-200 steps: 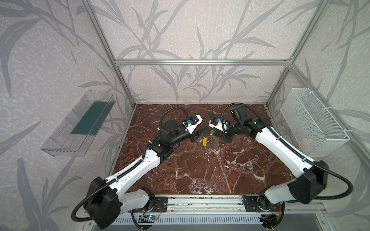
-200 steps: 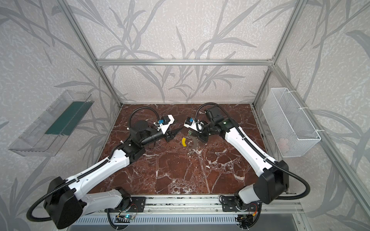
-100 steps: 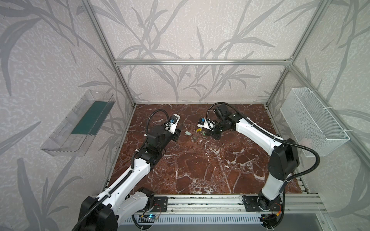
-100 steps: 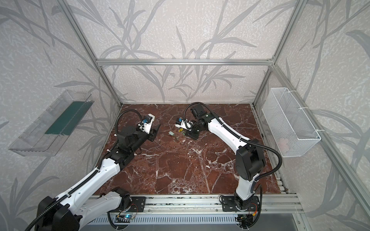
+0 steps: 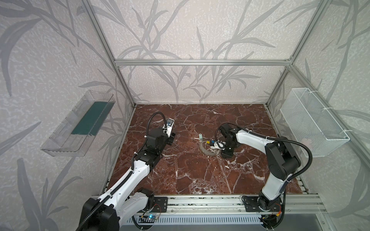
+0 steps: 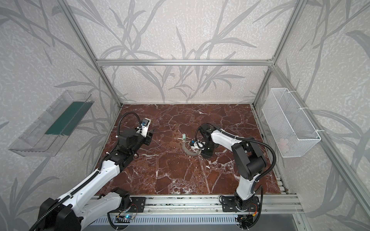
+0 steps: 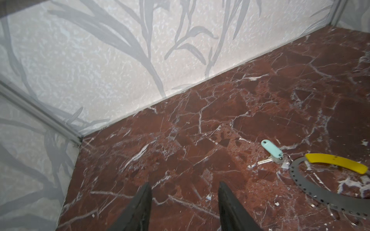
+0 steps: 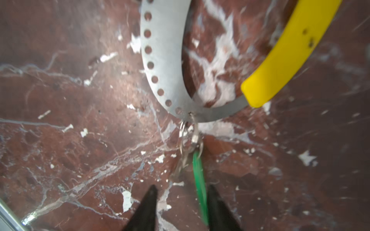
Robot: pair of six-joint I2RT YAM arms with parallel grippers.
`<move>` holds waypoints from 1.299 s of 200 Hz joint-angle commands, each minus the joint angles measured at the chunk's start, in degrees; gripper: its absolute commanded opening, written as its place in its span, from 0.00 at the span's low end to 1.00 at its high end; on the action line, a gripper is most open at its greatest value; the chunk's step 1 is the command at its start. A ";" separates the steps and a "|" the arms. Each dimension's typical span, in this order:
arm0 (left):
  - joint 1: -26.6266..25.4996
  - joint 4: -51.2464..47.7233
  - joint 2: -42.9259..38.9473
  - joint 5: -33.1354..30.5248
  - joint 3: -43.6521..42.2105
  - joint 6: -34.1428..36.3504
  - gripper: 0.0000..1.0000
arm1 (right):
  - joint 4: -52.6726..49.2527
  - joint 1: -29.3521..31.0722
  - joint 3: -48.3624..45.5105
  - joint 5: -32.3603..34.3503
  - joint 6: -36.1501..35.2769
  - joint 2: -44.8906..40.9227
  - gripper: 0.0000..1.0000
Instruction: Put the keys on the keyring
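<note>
The left arm (image 5: 140, 170) reaches from its near-left base up the left side of the marble table (image 5: 190, 176), its wrist aimed toward the far right. The left gripper (image 7: 184, 183) hangs over bare stone with its fingers spread and nothing between them, well left of the keyring (image 5: 204, 152). The right arm (image 5: 252, 138) rises from the near-right base to a high elbow, then runs left and far before the wrist folds down beside the ring's right edge. In the right wrist view the right gripper (image 8: 181, 187) points steeply at the table with its fingers apart. The second key (image 8: 198, 176), its green head seen edge-on, stands between them close to one finger; whether it touches that finger cannot be told. Small split rings (image 8: 187, 138) link this key to a hole in the ring's grey perforated band, just beside one end of the yellow sleeve (image 8: 290, 54). The keyring lies flat near the table's middle. The mint key (image 7: 271, 149) lies on the stone at the ring's far-left edge, its ringed end touching the band by the sleeve's other end.
</note>
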 commanded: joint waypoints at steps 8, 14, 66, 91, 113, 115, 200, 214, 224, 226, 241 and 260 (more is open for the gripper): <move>4.24 3.12 -0.99 -3.96 -3.36 -3.82 0.70 | 3.37 -4.46 -3.62 1.77 1.87 -7.63 0.99; 5.33 4.03 -0.65 -4.06 -3.96 -4.33 0.74 | 4.82 -5.69 -4.61 2.31 2.44 -9.00 0.99; 17.21 23.52 9.74 -6.14 -11.30 -12.63 0.82 | 36.08 -19.47 -18.32 -5.59 17.16 -23.30 0.99; 21.43 30.90 18.31 -2.29 -11.74 -17.06 0.82 | 72.47 -21.99 -33.54 -5.00 28.36 -23.74 0.99; 21.45 36.05 24.07 2.62 -11.73 -15.05 0.82 | 84.60 -23.56 -37.13 -4.84 33.55 -18.58 0.99; 21.44 36.45 24.46 3.03 -11.83 -14.84 0.82 | 85.08 -23.60 -37.28 -5.04 33.42 -18.10 0.99; 20.62 47.28 32.19 -0.29 -13.80 -14.10 0.99 | 109.19 -23.79 -46.37 -5.56 33.03 -10.39 0.99; 20.61 46.67 31.99 -0.11 -13.61 -14.10 0.99 | 107.22 -23.79 -46.39 -5.45 32.59 -11.51 0.99; 20.41 46.64 31.99 -0.31 -13.61 -13.79 0.99 | 108.77 -23.75 -46.42 -5.55 32.87 -10.77 0.99; 20.37 46.59 32.00 -0.30 -13.55 -13.82 0.99 | 108.65 -23.78 -46.37 -5.51 32.83 -10.78 0.99; 20.35 46.33 32.07 -0.15 -13.39 -13.75 0.99 | 107.58 -23.79 -46.03 -5.55 32.72 -10.99 0.99; 20.34 46.05 32.20 -0.12 -13.21 -13.70 0.99 | 107.54 -23.79 -46.03 -5.55 32.61 -10.98 0.99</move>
